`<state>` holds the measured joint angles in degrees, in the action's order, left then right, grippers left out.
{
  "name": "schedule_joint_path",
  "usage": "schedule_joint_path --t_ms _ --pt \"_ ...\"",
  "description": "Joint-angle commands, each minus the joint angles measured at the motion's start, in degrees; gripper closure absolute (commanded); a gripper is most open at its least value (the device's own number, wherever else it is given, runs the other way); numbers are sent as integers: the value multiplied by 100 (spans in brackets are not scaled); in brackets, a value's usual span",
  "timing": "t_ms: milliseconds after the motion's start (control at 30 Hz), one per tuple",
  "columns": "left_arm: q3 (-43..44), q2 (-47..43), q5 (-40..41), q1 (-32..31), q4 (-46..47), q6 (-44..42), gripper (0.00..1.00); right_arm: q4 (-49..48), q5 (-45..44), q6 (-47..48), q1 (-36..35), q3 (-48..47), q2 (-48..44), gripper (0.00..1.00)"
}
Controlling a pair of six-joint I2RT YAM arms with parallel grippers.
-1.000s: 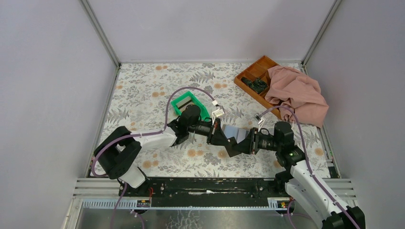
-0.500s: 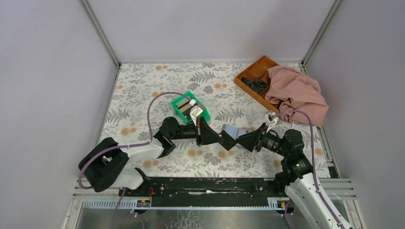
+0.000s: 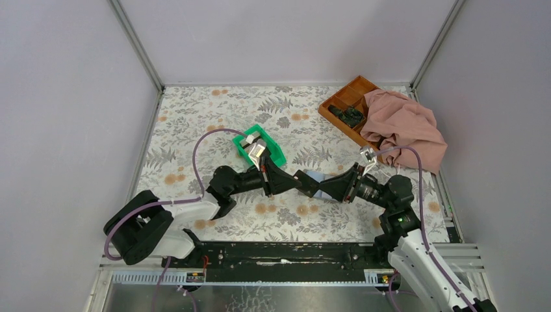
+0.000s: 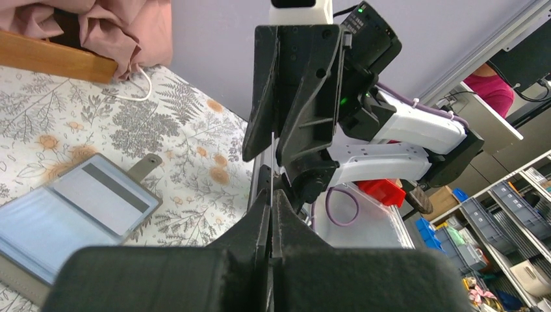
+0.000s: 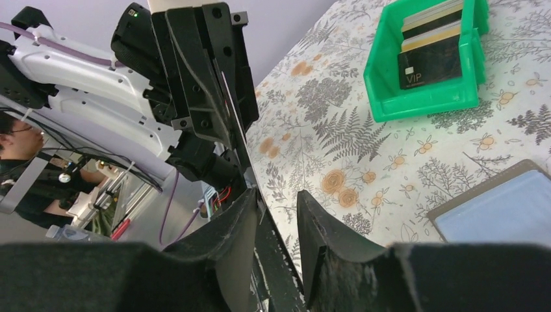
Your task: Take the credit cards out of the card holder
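Fingers of the left gripper (image 4: 271, 195) are pressed tight together on a thin credit card (image 4: 271, 162), seen edge-on and standing straight up from the tips. The card's free end reaches into the gap between the jaws of the right gripper (image 5: 276, 195), which faces it tip to tip. Those jaws stand partly apart, and whether they touch the card cannot be told.

Just under the meeting point the card holder (image 4: 78, 208) lies open and flat on the floral table (image 3: 195, 123), pale blue with a darker strip across one panel.

Toward 10 o'clock from there sits a green bin (image 5: 422, 104) with more credit cards (image 5: 432, 39) stacked on edge inside, a black one marked VIP in front. Far off at 1 o'clock an orange-brown compartment tray (image 3: 344, 97) is half covered by a pink cloth (image 3: 406, 127).
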<state>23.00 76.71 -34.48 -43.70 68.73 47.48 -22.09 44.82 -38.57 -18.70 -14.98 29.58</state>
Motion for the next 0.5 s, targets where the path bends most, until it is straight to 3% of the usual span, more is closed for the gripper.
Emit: schedule_joint_path --t_ms 0,100,267,467 --pt "72 94 278 9 689 94 100 -769 366 -326 -27 137 43 65" --pt "81 186 333 11 746 120 100 -877 417 -410 -37 160 84 68" --pt "95 259 245 0 741 123 100 -815 372 -355 -36 163 15 88" --pt "61 290 158 2 743 134 100 -1021 415 -389 -33 199 102 79"
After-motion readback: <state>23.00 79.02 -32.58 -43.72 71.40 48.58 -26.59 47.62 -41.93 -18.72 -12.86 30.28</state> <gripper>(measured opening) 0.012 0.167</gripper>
